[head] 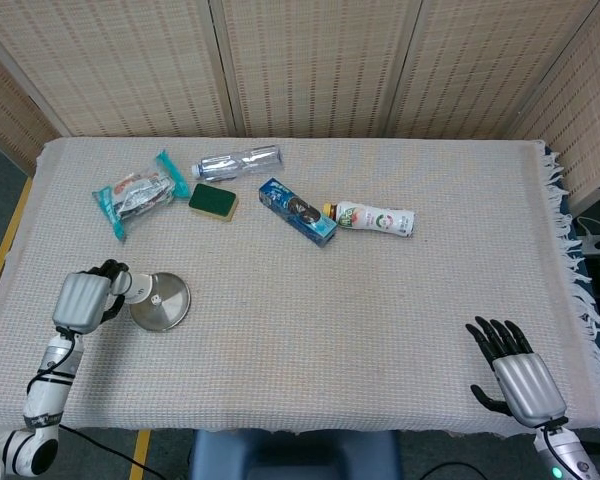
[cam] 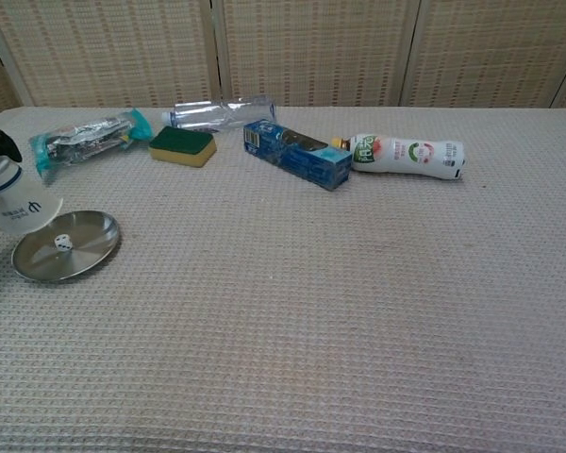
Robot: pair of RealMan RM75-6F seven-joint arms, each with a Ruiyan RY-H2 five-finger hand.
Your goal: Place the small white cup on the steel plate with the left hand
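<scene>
My left hand grips the small white cup, holding it lifted just above the left rim of the steel plate. In the head view the cup peeks out at the hand's right, next to the plate. Only dark fingertips of that hand show in the chest view. My right hand lies open near the table's front right corner, holding nothing.
Along the back lie a teal snack packet, a clear bottle, a green-yellow sponge, a blue box and a white drink bottle. The cloth's fringe hangs at the right edge.
</scene>
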